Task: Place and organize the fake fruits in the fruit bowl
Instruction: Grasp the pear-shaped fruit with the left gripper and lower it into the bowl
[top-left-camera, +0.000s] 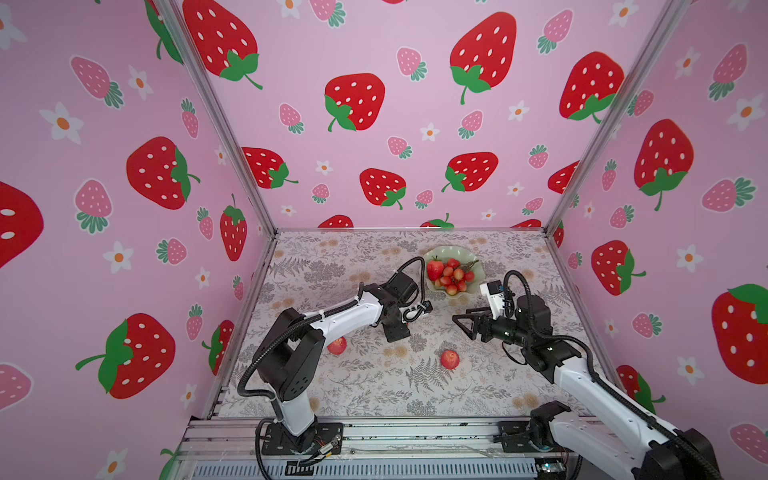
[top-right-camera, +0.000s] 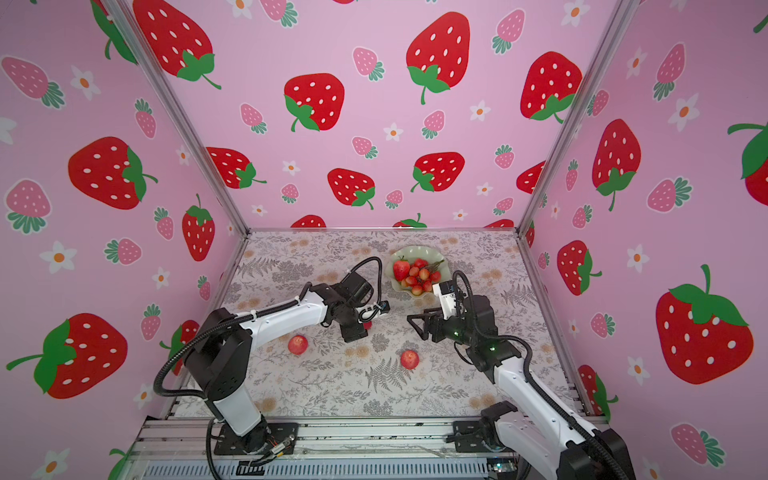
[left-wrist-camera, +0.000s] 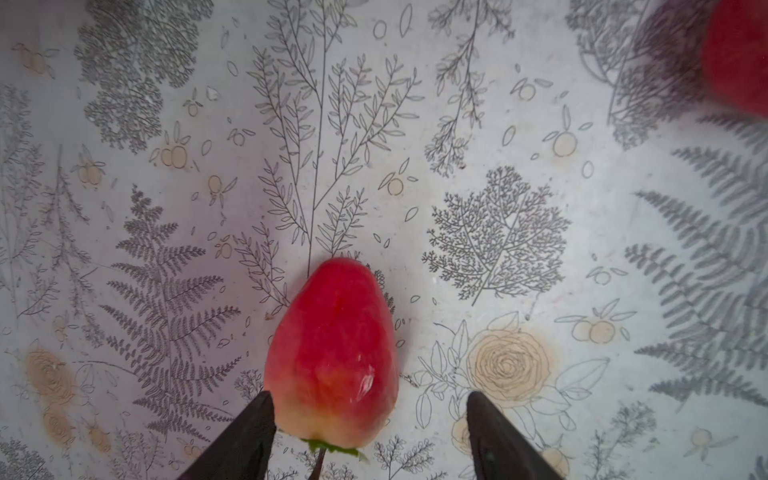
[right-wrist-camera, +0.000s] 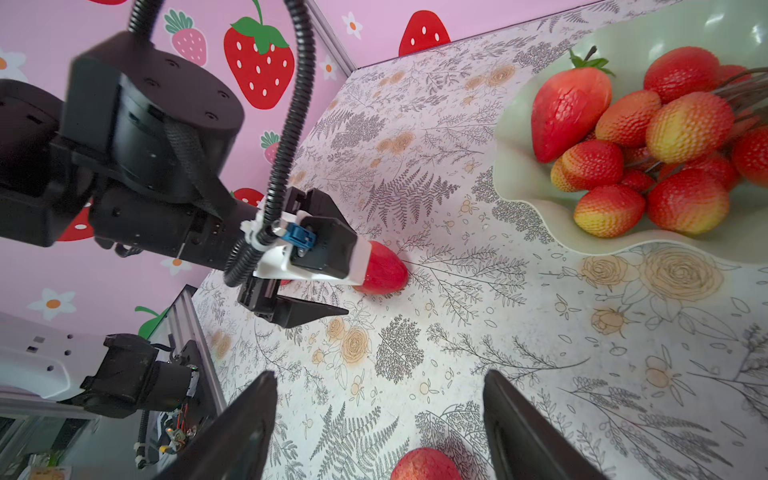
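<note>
The pale green fruit bowl (top-left-camera: 453, 251) (top-right-camera: 419, 250) (right-wrist-camera: 523, 166) at the back holds a strawberry (top-left-camera: 434, 269) (right-wrist-camera: 569, 108) and a bunch (top-left-camera: 455, 276) (right-wrist-camera: 665, 158) of lychees. A second strawberry (left-wrist-camera: 332, 353) (right-wrist-camera: 384, 268) lies on the table below the jaws of my left gripper (left-wrist-camera: 370, 399). The gripper is open: its fingers stand well apart, still above the fruit. Two apples (top-left-camera: 337, 345) (top-left-camera: 450, 359) sit on the table nearer the front. My right gripper (top-left-camera: 463, 320) (right-wrist-camera: 380, 382) hovers open and empty beside the bowl, above one apple (right-wrist-camera: 424, 463).
The floral tabletop (top-left-camera: 374, 386) is boxed in by pink strawberry-print walls and metal corner posts (top-left-camera: 582, 166). An aluminium rail (top-left-camera: 415, 436) with both arm bases runs along the front edge. The left arm's elbow (top-left-camera: 291, 357) partly covers the left apple.
</note>
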